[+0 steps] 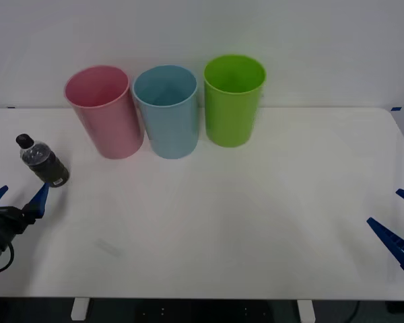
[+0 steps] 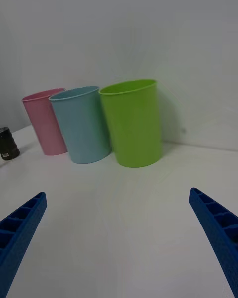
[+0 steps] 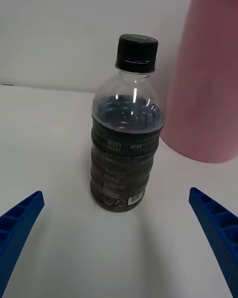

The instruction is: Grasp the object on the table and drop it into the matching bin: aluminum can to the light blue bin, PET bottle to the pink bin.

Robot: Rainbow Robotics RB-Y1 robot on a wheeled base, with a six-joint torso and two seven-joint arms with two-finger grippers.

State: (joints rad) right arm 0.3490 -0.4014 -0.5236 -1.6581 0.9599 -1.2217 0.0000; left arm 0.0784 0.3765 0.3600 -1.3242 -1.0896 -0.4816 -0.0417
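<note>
Left pincer (image 1: 17,196) of mine sits low at the tabletop's near left corner, fingers spread wide, with the PET bottle (image 1: 43,160) standing upright just beyond it. From the left wrist the bottle (image 3: 126,124) falls squarely between my two blue fingers, which I take as lined up for a straight push forward before closing; nothing touches it yet. Its black cap is on and the dark lower half rests flat on the surface. The pink bin (image 1: 105,111) stands near, behind and to the right of the bottle, so the carry should be short. Beside it, touching or nearly so, come the light blue bin (image 1: 167,111) and a green bin (image 1: 233,99), all in a row at the far edge. My right pincer (image 1: 394,233) waits at the near right edge, also spread, holding nothing. The tabletop (image 1: 256,215) is plain white and smooth, and a bare pale wall closes the room behind.
</note>
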